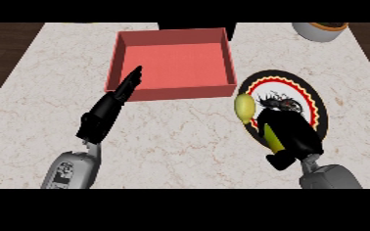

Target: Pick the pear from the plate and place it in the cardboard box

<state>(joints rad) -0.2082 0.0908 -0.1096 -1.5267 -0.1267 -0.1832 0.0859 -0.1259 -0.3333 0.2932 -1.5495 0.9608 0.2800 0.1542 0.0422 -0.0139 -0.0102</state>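
Observation:
A yellow lemon (245, 108) lies at the left rim of the round plate (316, 103), which has a black edge and a red and white pattern. My right hand (292, 129) is on the plate with its fingers curled round the pear. The lemon sticks out to the left, and a green strip of the pear shows below the fingers. The box (173, 94) is a reddish open tray up and to the left of the plate, with nothing inside. My left hand (108, 110) is open, its straight fingers pointing at the box's front left corner.
A light bowl (320, 30) stands at the counter's far right corner. A dark object (196, 26) sits just behind the box. The marble counter (188, 142) stretches between the two forearms, and dark wood shows past its left and right edges.

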